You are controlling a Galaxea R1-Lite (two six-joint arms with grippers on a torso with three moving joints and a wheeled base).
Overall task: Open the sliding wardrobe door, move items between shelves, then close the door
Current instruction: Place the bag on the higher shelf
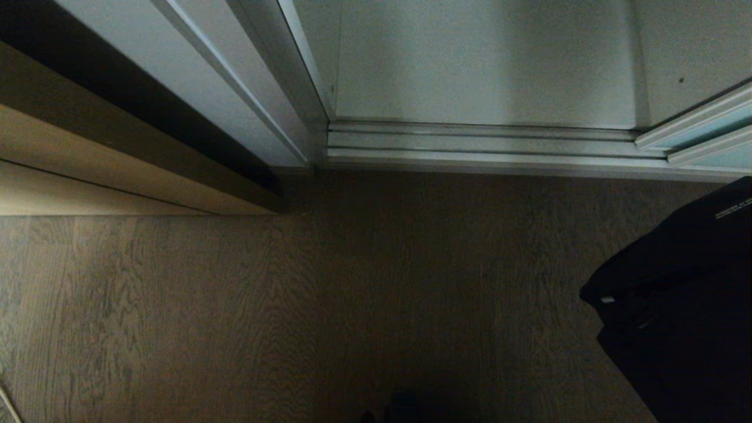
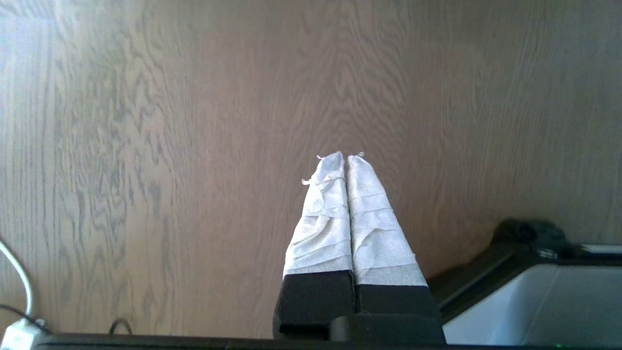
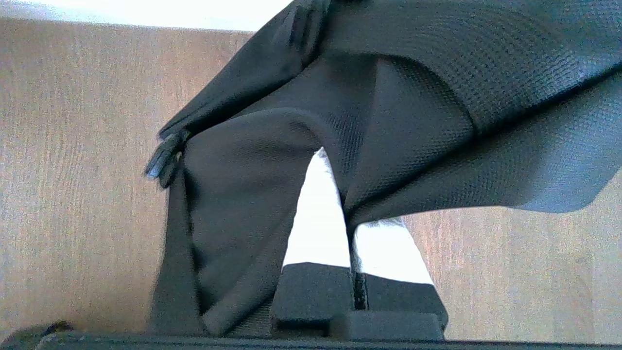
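The black fabric bag (image 1: 681, 305) is hanging at four o'clock in the head view, its line of white lettering (image 1: 733, 209) too small to read. The right gripper (image 3: 340, 194) is pinching its cloth over the wood floor (image 1: 294, 305). The left gripper (image 2: 346, 158) is idling closed and empty, and the wardrobe's bottom shelf (image 1: 482, 64) is lying bare at twelve o'clock.

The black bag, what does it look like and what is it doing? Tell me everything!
The black bag is soft woven fabric, lumpy and folded, with a small line of white lettering near its top. In the head view it sits at the right edge, over the dark wood floor, just in front of the open wardrobe's silver track. In the right wrist view its cloth drapes over the right gripper, whose white-wrapped jaws are shut on a fold of it.
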